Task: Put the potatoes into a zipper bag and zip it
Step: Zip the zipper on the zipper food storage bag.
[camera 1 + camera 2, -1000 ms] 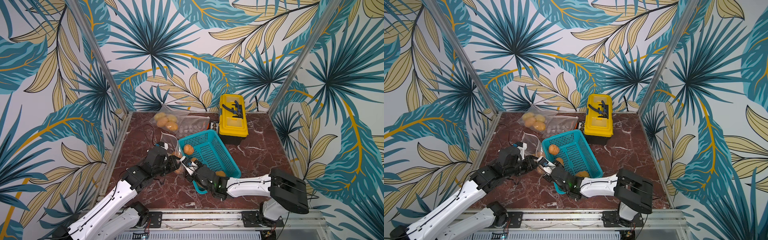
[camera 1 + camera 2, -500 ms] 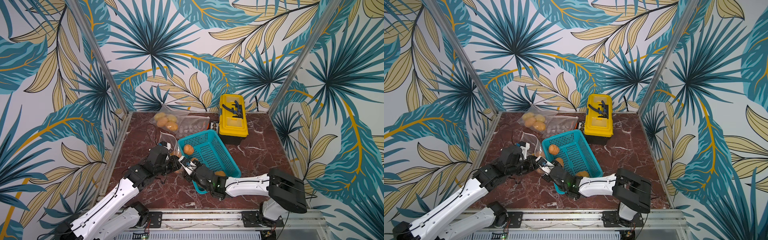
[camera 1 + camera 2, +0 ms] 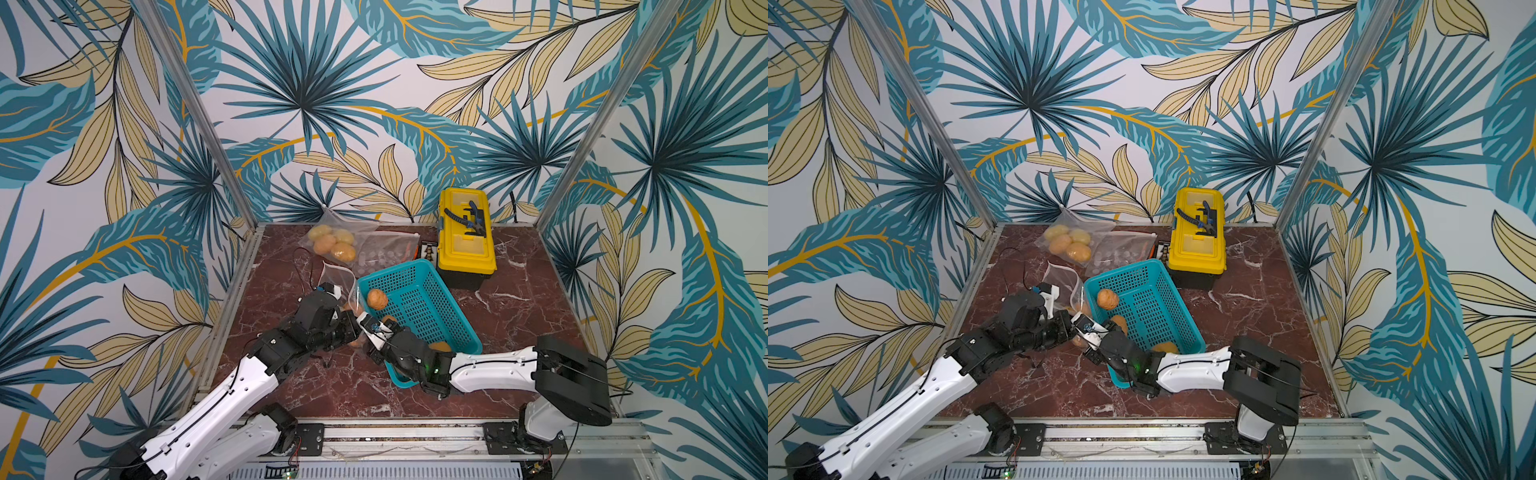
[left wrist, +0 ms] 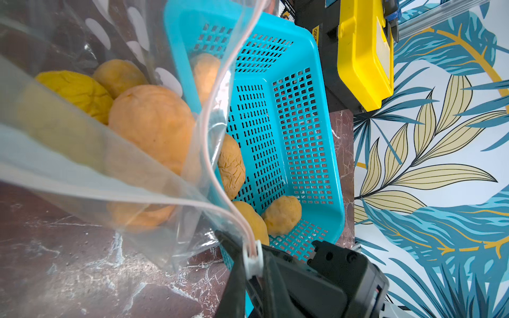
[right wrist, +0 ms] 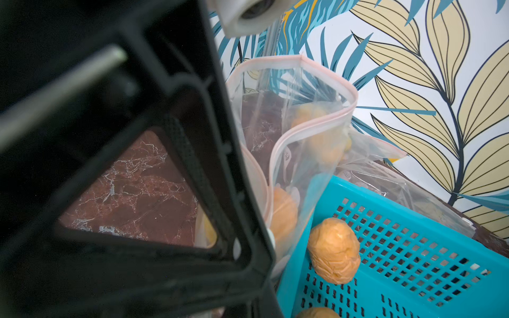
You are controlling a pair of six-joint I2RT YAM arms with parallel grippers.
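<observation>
The clear zipper bag stands open just left of the teal basket, with several orange potatoes inside. More potatoes lie in the basket; one shows in both top views. My left gripper is shut on the bag's white zipper slider at the near end of the pink track. My right gripper meets it tip to tip beside the middle of the basket's left side, shut on the bag's edge. Its own jaws are hidden behind the left gripper's black finger in the right wrist view.
A yellow toolbox stands at the back right of the marble table. A second bag of potatoes and a flat clear bag lie at the back. Metal posts frame the corners; a rail runs along the front edge.
My left gripper has closed its jaws onto the zipper slider and shifted slightly toward the bag. The right arm has hardly moved.
</observation>
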